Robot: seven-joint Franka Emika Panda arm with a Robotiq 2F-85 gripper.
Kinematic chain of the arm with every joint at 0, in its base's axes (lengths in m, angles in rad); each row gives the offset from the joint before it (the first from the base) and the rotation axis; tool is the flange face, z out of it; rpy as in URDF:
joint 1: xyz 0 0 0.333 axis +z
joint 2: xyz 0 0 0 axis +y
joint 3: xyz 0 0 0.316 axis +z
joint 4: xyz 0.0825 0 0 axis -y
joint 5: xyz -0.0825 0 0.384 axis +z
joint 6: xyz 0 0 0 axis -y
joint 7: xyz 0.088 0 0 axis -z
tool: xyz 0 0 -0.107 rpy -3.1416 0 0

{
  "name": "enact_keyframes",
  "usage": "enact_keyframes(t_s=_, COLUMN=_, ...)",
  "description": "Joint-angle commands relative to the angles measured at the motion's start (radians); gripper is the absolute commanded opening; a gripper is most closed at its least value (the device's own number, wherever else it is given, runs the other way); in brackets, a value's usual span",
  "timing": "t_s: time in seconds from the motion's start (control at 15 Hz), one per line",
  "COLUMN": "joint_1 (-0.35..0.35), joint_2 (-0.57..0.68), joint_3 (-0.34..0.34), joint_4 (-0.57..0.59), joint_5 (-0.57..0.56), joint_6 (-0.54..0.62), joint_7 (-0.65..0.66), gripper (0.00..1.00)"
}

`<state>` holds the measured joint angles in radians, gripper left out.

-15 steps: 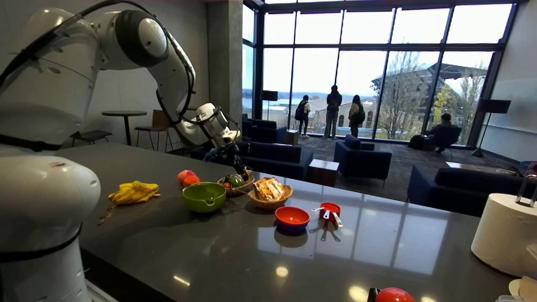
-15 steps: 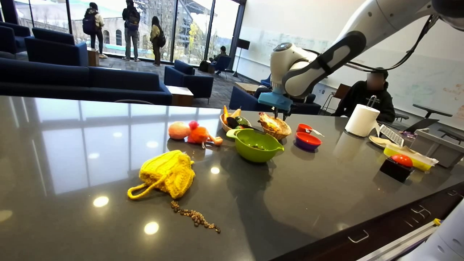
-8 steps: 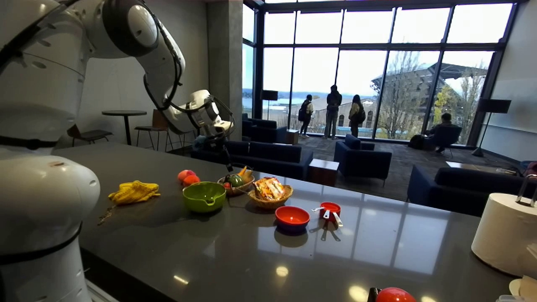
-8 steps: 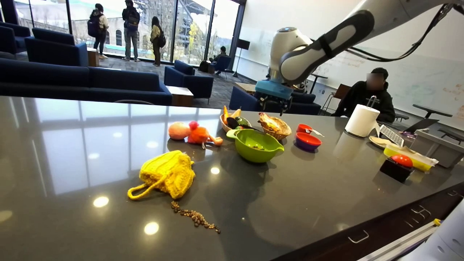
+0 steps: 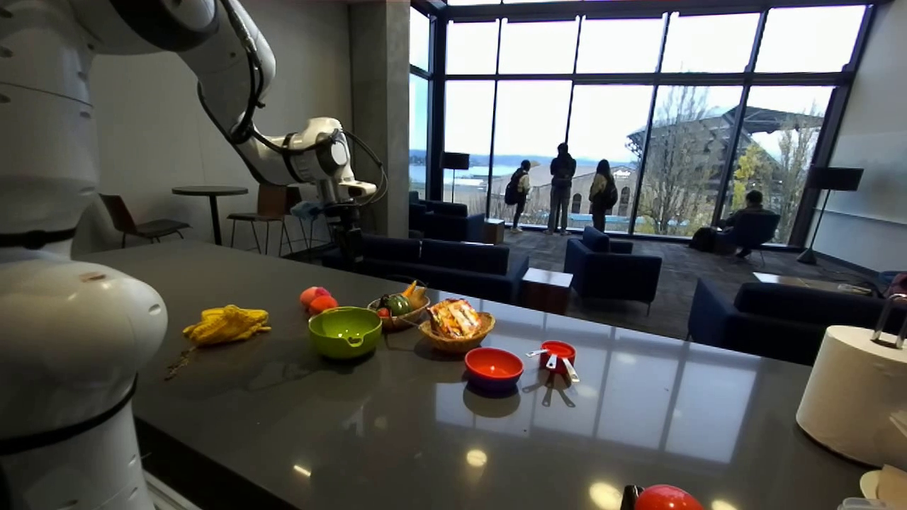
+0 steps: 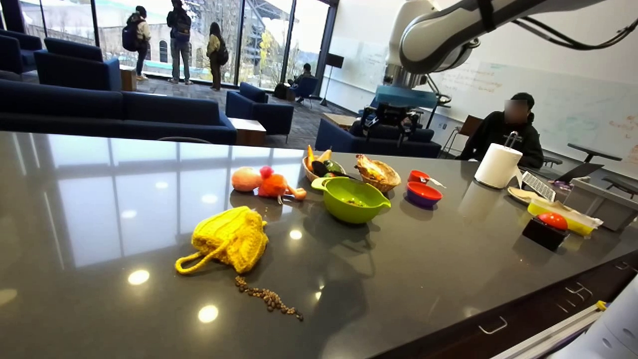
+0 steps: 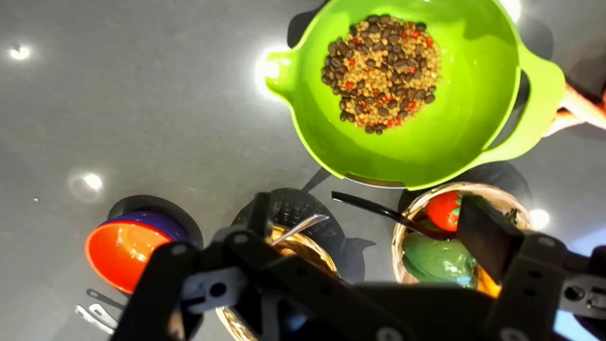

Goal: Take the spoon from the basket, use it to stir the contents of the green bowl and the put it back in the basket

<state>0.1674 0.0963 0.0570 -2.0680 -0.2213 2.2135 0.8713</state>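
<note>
A black spoon (image 7: 369, 205) lies with its far end in the vegetable basket (image 7: 399, 251), its handle sticking out over the rim. A squash and a strawberry share that basket. Beside it stands the green bowl (image 7: 468, 128), holding a mix of dark beans, pale grains and red bits (image 7: 383, 71). My gripper (image 7: 374, 225) hovers above the counter, its fingers wide apart with nothing between them. In the wrist view one finger covers part of the vegetable basket and the spoon's far end. The raised gripper (image 6: 385, 135) also shows in an exterior view.
A second basket (image 6: 393, 178) holds a snack packet. A red bowl (image 7: 125, 253) and measuring cups (image 5: 558, 358) are near it. A yellow knitted bag (image 6: 229, 239), spilled beans (image 6: 269, 299), soft toys (image 6: 271, 184) and a paper roll (image 6: 498, 167) also stand on the counter.
My gripper has risen from low over the vegetable basket and drawn back towards the robot's base. Its fingers have spread wider. The bowl and baskets have stayed in place.
</note>
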Motion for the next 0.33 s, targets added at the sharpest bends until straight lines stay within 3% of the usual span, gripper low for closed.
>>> enact_keyframes(t_s=0.0, joint_1=-0.011, joint_2=-0.127, joint_3=0.022, joint_4=-0.101, joint_5=-0.028, joint_6=-0.048, joint_7=-0.177, gripper=1.00)
enact_keyframes(t_s=0.2, joint_1=-0.019, joint_2=-0.186, joint_3=0.031, joint_4=-0.141, joint_5=0.000, joint_6=-0.039, joint_7=-0.362, gripper=1.00)
enact_keyframes(t_s=0.27, joint_1=-0.020, joint_2=-0.117, joint_3=0.036, joint_4=-0.086, joint_5=-0.010, joint_6=-0.043, joint_7=-0.259, gripper=1.00)
